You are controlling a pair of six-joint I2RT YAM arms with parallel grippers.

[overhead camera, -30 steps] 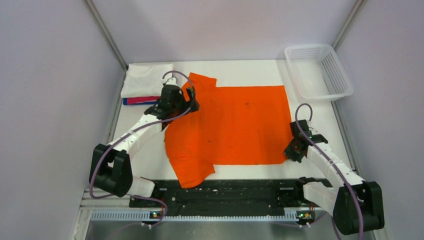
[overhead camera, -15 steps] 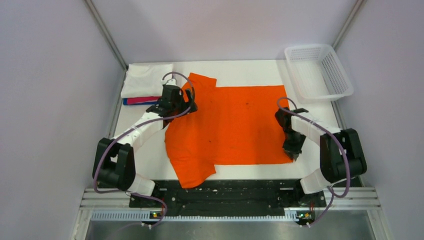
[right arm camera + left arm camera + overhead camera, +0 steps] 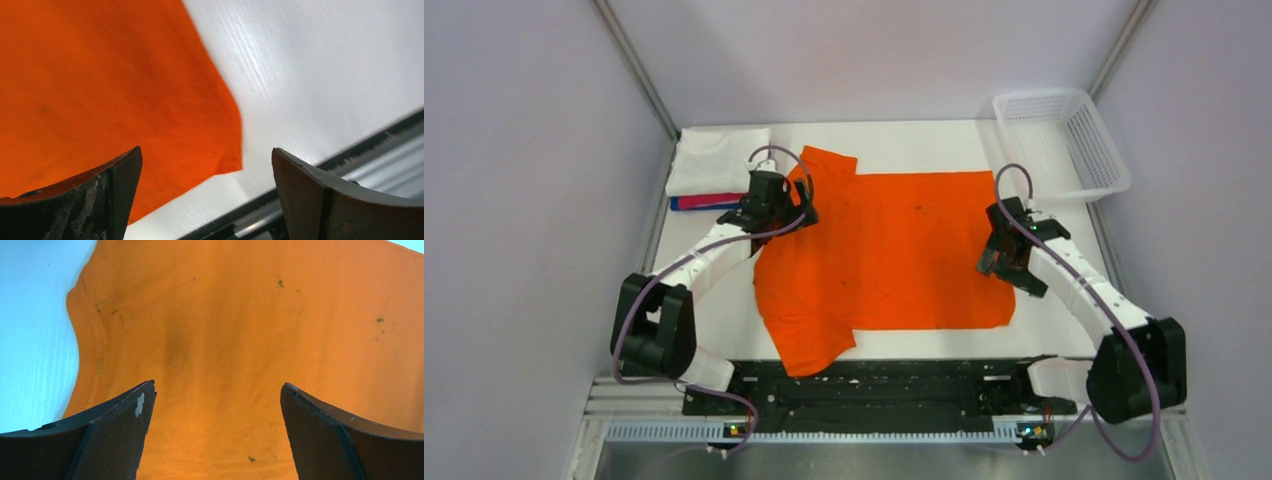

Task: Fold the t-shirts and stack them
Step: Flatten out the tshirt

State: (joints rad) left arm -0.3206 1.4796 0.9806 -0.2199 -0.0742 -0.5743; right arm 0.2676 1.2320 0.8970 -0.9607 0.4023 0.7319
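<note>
Left gripper (image 3: 216, 390): jaws wide apart, empty, hovering over the orange t-shirt (image 3: 894, 250), with a stitched edge ahead of one finger. Right gripper (image 3: 206, 155): jaws likewise spread, holding nothing, the shirt's corner below it. Folded t-shirts (image 3: 714, 170) lie stacked just beyond the left gripper.

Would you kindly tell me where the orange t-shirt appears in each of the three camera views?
Top external: the orange t-shirt lies spread out across the middle of the picture.
Left wrist: it fills nearly the whole picture, with a stitched edge at the left.
Right wrist: it covers the upper left, with one corner near the centre.
Shared landmark: the white table beside the shirt's edge.
</note>
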